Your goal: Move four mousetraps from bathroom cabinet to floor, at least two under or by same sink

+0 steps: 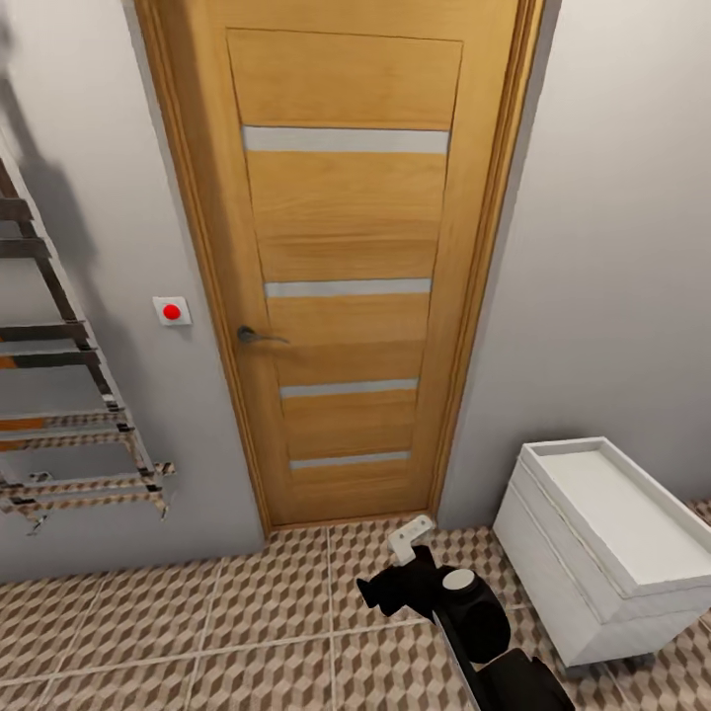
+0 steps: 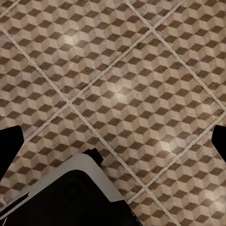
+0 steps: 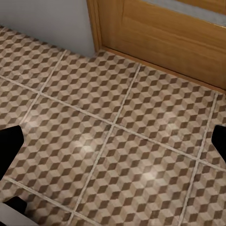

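The mousetraps and the cabinet are out of view. The bathroom floor [image 1: 197, 632] of cube-pattern tiles spreads in front of me. At the right stands the sink [image 1: 568, 449], a shallow white basin on a white floating drawer vanity [image 1: 553, 583]. My right arm [image 1: 464, 612] reaches forward low over the tiles, just left of the vanity. In the right wrist view the right gripper [image 3: 113, 141] is open, its dark fingertips [image 3: 9, 143] far apart over bare tiles near the door's foot. The left gripper [image 2: 113, 141] is open too, over bare tiles.
A shut wooden door [image 1: 346, 257] with a lever handle [image 1: 259, 337] fills the wall ahead. A red button [image 1: 172, 312] sits left of it. A metal towel rail [image 1: 69, 415] hangs at the left. Part of my own body [image 2: 70, 197] shows in the left wrist view.
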Robot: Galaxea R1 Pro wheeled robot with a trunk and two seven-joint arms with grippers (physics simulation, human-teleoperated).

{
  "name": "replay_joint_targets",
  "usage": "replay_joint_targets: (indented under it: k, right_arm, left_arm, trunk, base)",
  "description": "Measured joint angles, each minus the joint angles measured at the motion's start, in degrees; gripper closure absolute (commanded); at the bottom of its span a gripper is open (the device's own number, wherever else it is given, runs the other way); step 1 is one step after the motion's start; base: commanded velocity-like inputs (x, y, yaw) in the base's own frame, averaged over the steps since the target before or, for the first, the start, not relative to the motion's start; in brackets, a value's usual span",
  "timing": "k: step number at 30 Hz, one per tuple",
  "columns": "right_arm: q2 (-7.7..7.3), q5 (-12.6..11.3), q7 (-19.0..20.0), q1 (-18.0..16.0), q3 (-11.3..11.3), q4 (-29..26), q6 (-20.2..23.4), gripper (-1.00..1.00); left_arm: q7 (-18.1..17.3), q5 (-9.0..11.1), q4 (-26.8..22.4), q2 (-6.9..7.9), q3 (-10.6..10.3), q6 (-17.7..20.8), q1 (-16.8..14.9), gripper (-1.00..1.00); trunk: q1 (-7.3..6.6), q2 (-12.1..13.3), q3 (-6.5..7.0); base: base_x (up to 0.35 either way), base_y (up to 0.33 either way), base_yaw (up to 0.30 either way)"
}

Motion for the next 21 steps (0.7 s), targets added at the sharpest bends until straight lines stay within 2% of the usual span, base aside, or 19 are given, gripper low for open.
replay_joint_targets:
  k: [1,4,5,6,21]
  right_arm:
    - [-0.04,-0.2,0.0,0.0,0.0,-0.1,-0.1,-1.00]
    - [-0.04,-0.2,0.0,0.0,0.0,-0.2,-0.1,-1.00]
    - [-0.04,-0.2,0.0,0.0,0.0,-0.2,-0.1,-1.00]
    - [-0.03,0.0,0.0,0.0,0.0,-0.2,-0.1,-1.00]
    - [-0.03,0.1,0.0,0.0,0.0,-0.1,-0.1,-1.00]
  left_arm:
    - [0.1,-0.1,0.0,-0.10,-2.0,-0.1,-0.1,-1.00]
    - [0.1,-0.1,0.0,-0.02,-3.9,-0.2,-0.1,-1.00]
    - [0.1,-0.1,0.0,-0.02,-3.9,-0.2,-0.1,-1.00]
    - [0.1,-0.1,0.3,0.01,-5.2,-0.4,-0.2,-1.00]
    - [0.2,0.0,0.3,0.09,-6.0,-0.4,-0.2,-1.00]
  trunk:
    - [-0.22,0.4,0.14]
    - [-0.88,1.6,0.52]
    - [-1.10,2.0,0.65]
    - [-1.32,2.4,0.78]
    - [-4.61,8.4,2.69]
  base:
    - [0.000,0.000,0.247]
    - [0.000,0.000,0.244]
    - [0.000,0.000,0.241]
    - [0.000,0.000,0.241]
    - [0.000,0.000,0.241]
